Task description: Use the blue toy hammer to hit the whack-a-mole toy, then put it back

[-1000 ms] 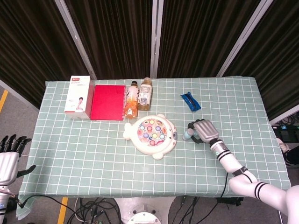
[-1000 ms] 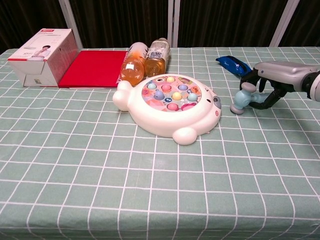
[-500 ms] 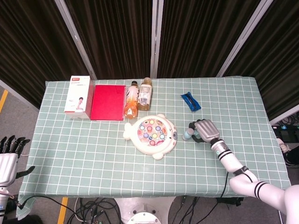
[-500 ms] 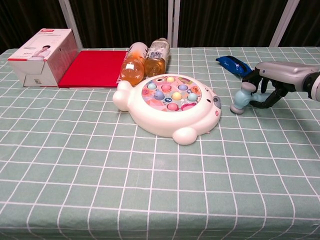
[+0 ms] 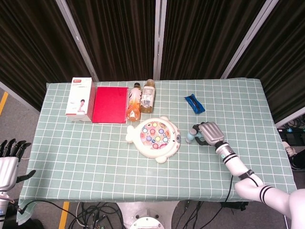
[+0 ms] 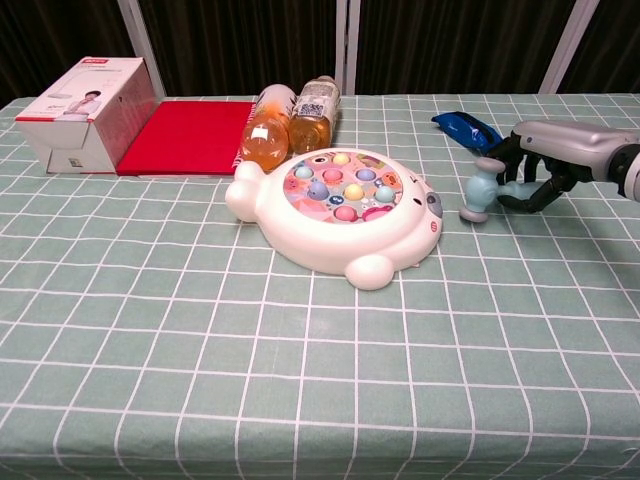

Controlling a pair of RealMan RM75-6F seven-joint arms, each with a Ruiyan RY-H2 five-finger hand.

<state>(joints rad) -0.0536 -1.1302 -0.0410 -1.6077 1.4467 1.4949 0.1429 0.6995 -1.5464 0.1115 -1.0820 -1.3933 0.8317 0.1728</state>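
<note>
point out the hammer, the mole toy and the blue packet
hammer [image 6: 480,192], chest view, on its head
mole toy [image 6: 330,245], chest view, on its white front rim
blue packet [image 5: 194,103], head view, on the wrapper's middle

Lab test booth: black curtains [image 5: 119,38], loose floor cables [image 5: 90,214], checkered-cloth table [image 5: 95,162].

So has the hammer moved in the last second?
Yes, slightly. In the chest view the hammer, held by the right hand, has lifted a little and shifted toward the blue packet.
</note>
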